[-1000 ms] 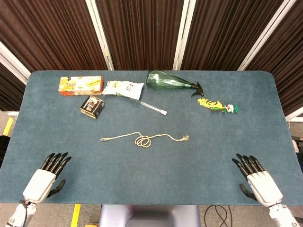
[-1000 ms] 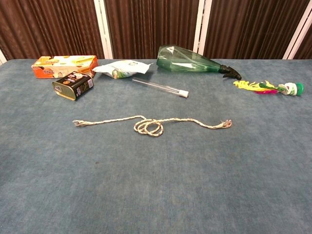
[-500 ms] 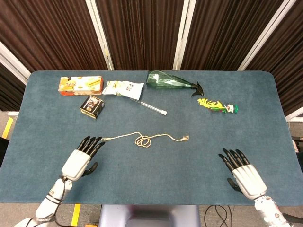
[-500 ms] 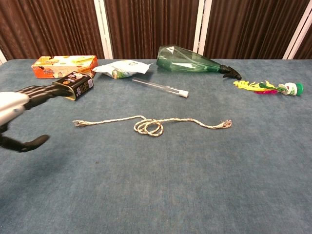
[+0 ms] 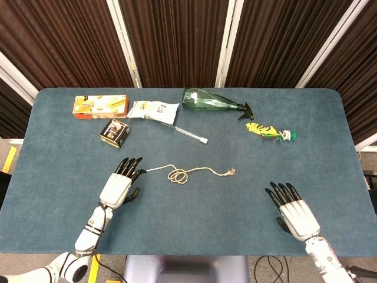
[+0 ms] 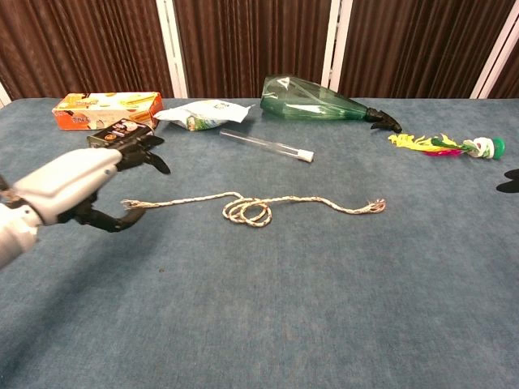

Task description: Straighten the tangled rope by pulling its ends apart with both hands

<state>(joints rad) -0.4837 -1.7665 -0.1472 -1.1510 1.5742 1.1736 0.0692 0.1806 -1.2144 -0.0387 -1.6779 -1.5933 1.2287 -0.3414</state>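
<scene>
A thin pale rope [image 5: 187, 173] [image 6: 256, 207] lies on the blue table with a small coil in its middle and frayed ends left and right. My left hand [image 5: 121, 185] [image 6: 79, 184] hovers right over the rope's left end with its fingers spread, holding nothing. My right hand [image 5: 293, 211] is open near the front right, well short of the rope's right end [image 5: 231, 171]. In the chest view only the right hand's dark fingertips [image 6: 511, 180] show at the right edge.
Along the far side lie an orange box [image 5: 100, 105], a white packet [image 5: 153, 110], a small tin [image 5: 114, 132], a clear tube [image 5: 184, 132], a green spray bottle [image 5: 215, 102] and a yellow-green toy [image 5: 270, 131]. The table [image 5: 194, 218] is covered in blue cloth.
My left hand has moved forward and to the right, reaching the rope's left end. My right hand has crept forward and a little left. The rope has not moved.
</scene>
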